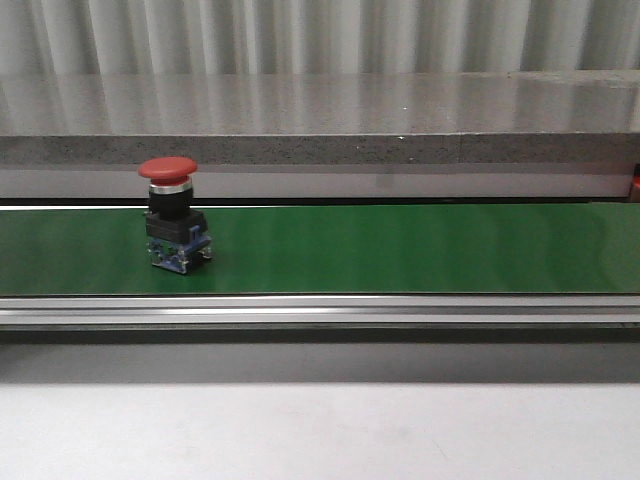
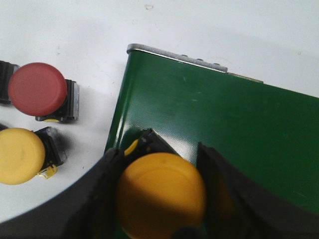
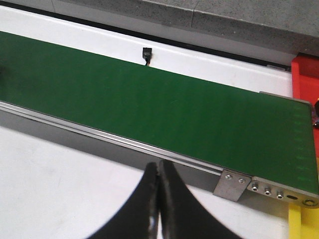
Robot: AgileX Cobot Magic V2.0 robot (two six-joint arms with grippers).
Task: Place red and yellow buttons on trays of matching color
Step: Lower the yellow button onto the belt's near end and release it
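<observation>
In the front view a red button (image 1: 170,215) with a black and blue base stands upright on the green belt (image 1: 400,250), towards its left. My left gripper (image 2: 158,159) is shut on a yellow button (image 2: 162,194) over the end of the belt (image 2: 234,124); its fingers (image 2: 107,184) press both sides of the cap. Beside the belt, another red button (image 2: 37,89) and another yellow button (image 2: 20,155) lie on the white table. My right gripper (image 3: 159,172) is shut with nothing in it, just in front of the belt's near rail. A red tray (image 3: 305,74) and a yellow tray (image 3: 303,225) show at the belt's far end.
The belt's metal rail (image 1: 320,310) runs along its front, with a bracket (image 3: 232,185) at the end. A grey stone ledge (image 1: 320,150) runs behind the belt. A small black sensor (image 3: 146,53) sits on the white strip behind the belt.
</observation>
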